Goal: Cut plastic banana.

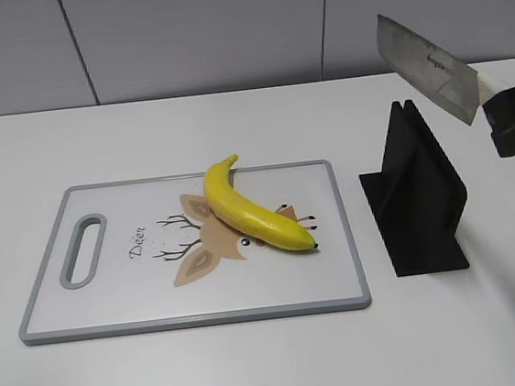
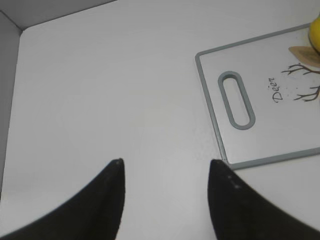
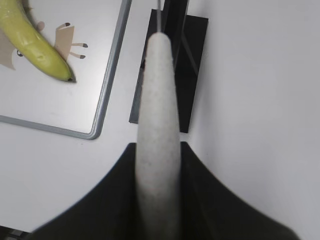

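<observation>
Right gripper clamping a cleaver aloft, left gripper idling open

The right gripper (image 3: 158,165) is sitting at 3 o'clock in the exterior view, its black fingers (image 3: 112,190) pressing both sides of the cleaver's pale handle (image 3: 158,125), the blade (image 1: 428,66) angling toward 10 o'clock. The left gripper (image 2: 165,172) is hovering with its two dark fingertips (image 2: 112,172) spread apart, gripping nothing.

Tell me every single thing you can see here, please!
Banana: one, yellow, lying whole on the cutting board.
Cutting board: one, white with grey rim and a deer drawing, on the table.
Knife stand: one, black, right of the board.
Knife: one, silver blade with pale handle, in the air above the stand.
Table: one, white.
Right gripper: one, black, shut on the knife handle.
Left gripper: one, black, open and empty, over the table left of the board.
</observation>
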Action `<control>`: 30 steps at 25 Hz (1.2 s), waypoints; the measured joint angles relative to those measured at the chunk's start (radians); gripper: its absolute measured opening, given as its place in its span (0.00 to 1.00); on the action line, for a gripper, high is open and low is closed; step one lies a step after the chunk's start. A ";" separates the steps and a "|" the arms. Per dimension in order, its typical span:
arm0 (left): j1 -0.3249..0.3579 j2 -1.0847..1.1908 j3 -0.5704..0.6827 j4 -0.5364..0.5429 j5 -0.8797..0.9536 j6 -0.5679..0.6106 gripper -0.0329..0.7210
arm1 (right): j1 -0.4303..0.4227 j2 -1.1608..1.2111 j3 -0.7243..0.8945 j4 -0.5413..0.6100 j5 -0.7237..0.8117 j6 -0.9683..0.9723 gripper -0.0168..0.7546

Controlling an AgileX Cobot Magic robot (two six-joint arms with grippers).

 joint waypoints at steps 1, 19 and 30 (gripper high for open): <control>0.000 -0.054 0.039 -0.002 -0.001 -0.001 0.73 | 0.000 0.000 0.001 -0.007 -0.003 0.006 0.25; 0.000 -0.676 0.392 -0.142 0.018 0.026 0.73 | 0.000 0.039 0.003 -0.054 -0.038 0.061 0.25; 0.000 -0.763 0.395 -0.186 0.020 0.103 0.73 | 0.000 0.068 0.003 -0.049 -0.041 0.061 0.25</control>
